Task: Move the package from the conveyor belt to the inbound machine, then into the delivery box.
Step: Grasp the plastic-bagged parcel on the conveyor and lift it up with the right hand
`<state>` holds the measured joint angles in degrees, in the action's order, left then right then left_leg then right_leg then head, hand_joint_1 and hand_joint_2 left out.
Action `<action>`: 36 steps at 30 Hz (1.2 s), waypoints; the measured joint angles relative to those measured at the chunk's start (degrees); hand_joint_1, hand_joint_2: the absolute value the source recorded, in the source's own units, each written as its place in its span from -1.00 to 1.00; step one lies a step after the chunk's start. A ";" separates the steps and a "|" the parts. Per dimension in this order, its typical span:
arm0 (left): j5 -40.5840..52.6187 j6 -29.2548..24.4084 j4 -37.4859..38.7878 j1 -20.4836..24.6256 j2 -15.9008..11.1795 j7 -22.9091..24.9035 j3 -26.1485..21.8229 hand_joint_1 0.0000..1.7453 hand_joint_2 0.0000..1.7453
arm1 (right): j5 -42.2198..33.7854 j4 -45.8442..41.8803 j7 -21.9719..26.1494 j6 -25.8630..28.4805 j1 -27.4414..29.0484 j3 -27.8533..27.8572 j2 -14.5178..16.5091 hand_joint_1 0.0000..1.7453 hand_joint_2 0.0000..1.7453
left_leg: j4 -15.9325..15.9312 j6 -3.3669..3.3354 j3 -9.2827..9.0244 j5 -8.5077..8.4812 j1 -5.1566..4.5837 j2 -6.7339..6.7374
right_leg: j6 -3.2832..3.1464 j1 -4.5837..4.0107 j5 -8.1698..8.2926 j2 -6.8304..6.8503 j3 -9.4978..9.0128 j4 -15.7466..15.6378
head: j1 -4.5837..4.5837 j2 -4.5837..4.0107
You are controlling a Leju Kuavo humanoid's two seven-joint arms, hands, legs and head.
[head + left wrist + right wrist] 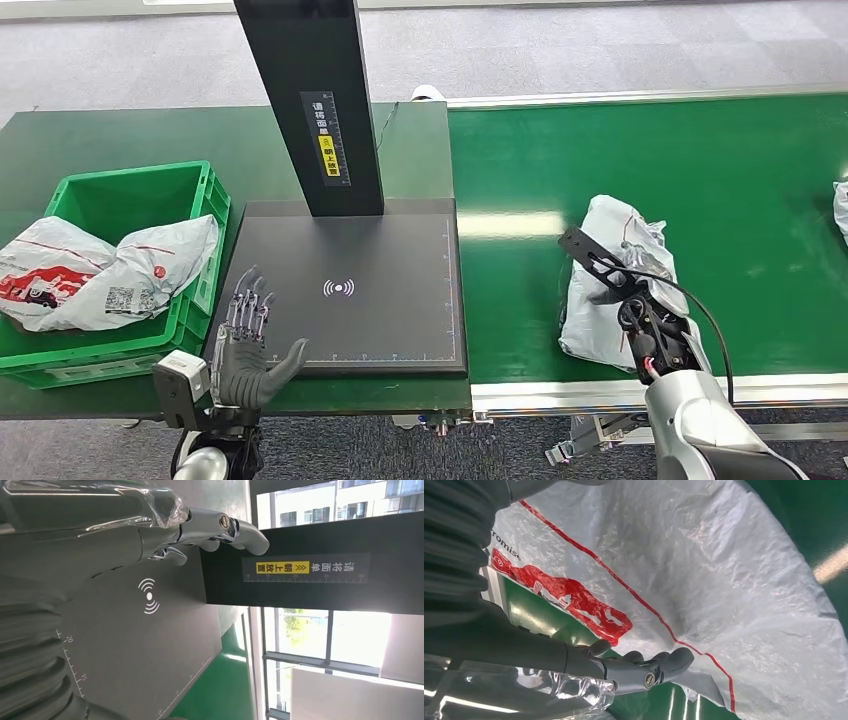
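Because the right robot hand [634, 667] only cups the slack poly mailer [615, 285], it could slip free when lifted; left robot hand [250, 345] released.

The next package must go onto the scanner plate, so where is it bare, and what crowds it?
The black plate is bare from its wireless mark to the conveyor belt side. The post stands at its far edge, and the left hand hovers open over its near-left corner. The green crate already holds a package.

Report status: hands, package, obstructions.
Left hand open over scanner platform. Right hand at package on conveyor belt, grip unconfirmed. Platform bare.
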<state>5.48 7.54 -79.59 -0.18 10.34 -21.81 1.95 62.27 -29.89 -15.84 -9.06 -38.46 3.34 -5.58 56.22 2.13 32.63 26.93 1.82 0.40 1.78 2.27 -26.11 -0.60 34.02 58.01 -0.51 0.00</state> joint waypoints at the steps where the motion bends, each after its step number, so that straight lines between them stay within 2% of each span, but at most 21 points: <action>1: 0.00 0.00 0.13 0.07 0.00 0.00 0.00 -1.00 1.00 | 0.00 0.26 0.01 -0.01 -0.12 0.08 -0.02 -1.00 1.00 | 0.00 0.00 0.00 0.00 0.00 0.00 | 0.00 0.00 0.00 0.00 0.00 0.00 | 0.00 0.00; 6: -0.02 0.00 0.58 0.25 0.00 -0.06 0.02 -1.00 1.00 | -0.01 1.38 0.94 -0.77 -0.77 0.28 -0.03 -1.00 1.00 | 0.00 0.00 0.00 0.00 0.00 0.00 | 0.00 0.00 0.00 0.00 0.00 0.00 | 0.01 0.00; 12: -0.09 0.01 1.11 0.78 0.00 -0.32 0.08 -1.00 1.00 | -0.80 2.64 5.69 -5.08 -1.59 0.22 1.07 -1.00 1.00 | 0.00 0.00 0.00 0.00 0.00 0.00 | 0.00 0.00 0.00 0.00 -0.01 0.00 | 0.00 0.00; 18: -0.34 0.27 2.14 1.83 0.00 -0.70 0.29 -1.00 1.00 | -1.44 4.22 4.39 -8.66 -2.42 -0.15 2.66 -1.00 1.00 | 0.00 0.00 0.00 -0.01 0.00 -0.01 | 0.00 0.00 0.00 0.00 -0.03 0.00 | -0.01 0.00; 22: -0.59 0.33 2.80 2.23 0.00 -0.72 0.59 -1.00 1.00 | -1.22 4.93 4.36 -9.25 -2.76 -1.08 3.63 -0.88 1.00 | 0.00 0.00 0.00 -0.01 0.00 0.00 | 0.00 0.00 0.00 0.00 -0.02 0.00 | 0.01 0.00; 31: -0.74 0.35 3.33 2.23 -0.01 -0.76 0.79 -1.00 1.00 | -1.05 5.66 5.02 -9.67 -2.92 -3.23 4.82 -0.86 1.00 | 0.00 0.00 0.00 -0.01 0.00 0.00 | 0.00 -0.01 0.00 0.00 -0.03 0.00 | -0.01 0.00; 32: -0.75 0.35 3.37 2.22 -0.02 -0.76 0.82 -1.00 1.00 | -1.05 5.70 5.02 -9.67 -2.92 -3.31 4.88 -0.71 1.00 | 0.00 0.00 0.00 -0.01 0.00 0.00 | 0.00 -0.01 0.00 0.00 -0.03 0.00 | -0.01 0.00; 35: -0.75 0.35 3.42 2.22 -0.02 -0.76 0.93 -1.00 1.00 | -1.01 5.81 5.08 -9.68 -2.92 -3.58 5.01 -0.04 1.00 | 0.00 0.00 0.00 -0.01 0.00 -0.01 | 0.00 0.00 0.00 0.00 -0.03 0.00 | 0.00 0.00; 36: -0.74 0.35 3.43 2.22 -0.02 -0.76 0.98 -1.00 1.00 | -0.93 5.84 5.20 -9.68 -2.92 -3.69 5.04 -0.02 1.00 | 0.00 0.00 0.00 -0.01 0.00 -0.01 | 0.00 0.00 0.00 0.00 -0.03 0.00 | 0.00 0.00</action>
<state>4.74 7.89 -76.16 2.04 10.32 -22.58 2.93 61.34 -24.05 -10.64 -18.75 -41.38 -0.35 -0.55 56.21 2.13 32.63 26.93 1.83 0.40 1.78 2.26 -26.11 -0.60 33.99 58.01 -0.51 0.00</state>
